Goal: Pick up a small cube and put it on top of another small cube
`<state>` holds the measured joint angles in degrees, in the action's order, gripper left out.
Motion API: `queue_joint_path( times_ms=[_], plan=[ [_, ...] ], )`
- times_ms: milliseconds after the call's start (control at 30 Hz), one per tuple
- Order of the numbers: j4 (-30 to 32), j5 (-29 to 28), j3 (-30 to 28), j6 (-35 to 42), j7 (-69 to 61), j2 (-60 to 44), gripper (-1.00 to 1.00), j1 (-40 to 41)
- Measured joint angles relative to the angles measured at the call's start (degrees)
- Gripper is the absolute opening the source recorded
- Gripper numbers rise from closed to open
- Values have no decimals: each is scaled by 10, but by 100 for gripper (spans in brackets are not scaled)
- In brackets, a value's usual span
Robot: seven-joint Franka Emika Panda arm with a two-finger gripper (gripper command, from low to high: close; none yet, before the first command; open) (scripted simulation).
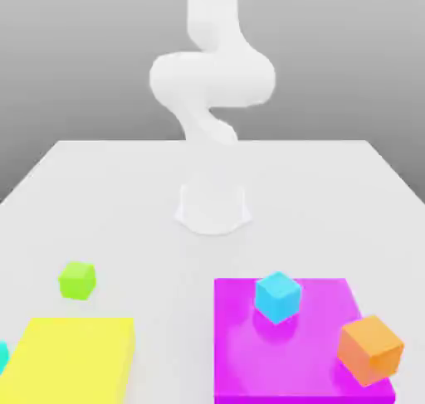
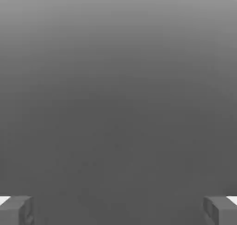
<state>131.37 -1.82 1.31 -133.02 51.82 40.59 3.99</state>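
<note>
The lime-green small cube (image 1: 77, 280) sits on the white table toward the exterior view's left, just beyond the yellow slab. A sliver of the teal-cyan small cube (image 1: 2, 357) shows at that view's left edge, beside the yellow slab and mostly cut off. In the hand view my gripper (image 2: 118, 210) is open, its grey fingertips (image 2: 16, 210) far apart with nothing between them, facing a plain grey background. The white arm (image 1: 212, 79) rises from its base at the table's middle and leaves the picture at the top.
A flat yellow slab (image 1: 70, 362) lies at the front left. A magenta slab (image 1: 241, 352) at the front right carries a larger sky-blue cube (image 1: 277, 297) and a big orange cube (image 1: 370, 349). The arm's round base (image 1: 213, 207) stands mid-table.
</note>
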Motion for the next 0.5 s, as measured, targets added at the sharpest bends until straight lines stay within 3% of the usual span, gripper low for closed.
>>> queue_joint_path(
  times_ms=[300, 500],
  plan=[
    [-16, -67, 30, -43, 218, -192, 0, 131],
    [-26, -100, 19, -72, 353, -317, 0, 188]
  ],
)
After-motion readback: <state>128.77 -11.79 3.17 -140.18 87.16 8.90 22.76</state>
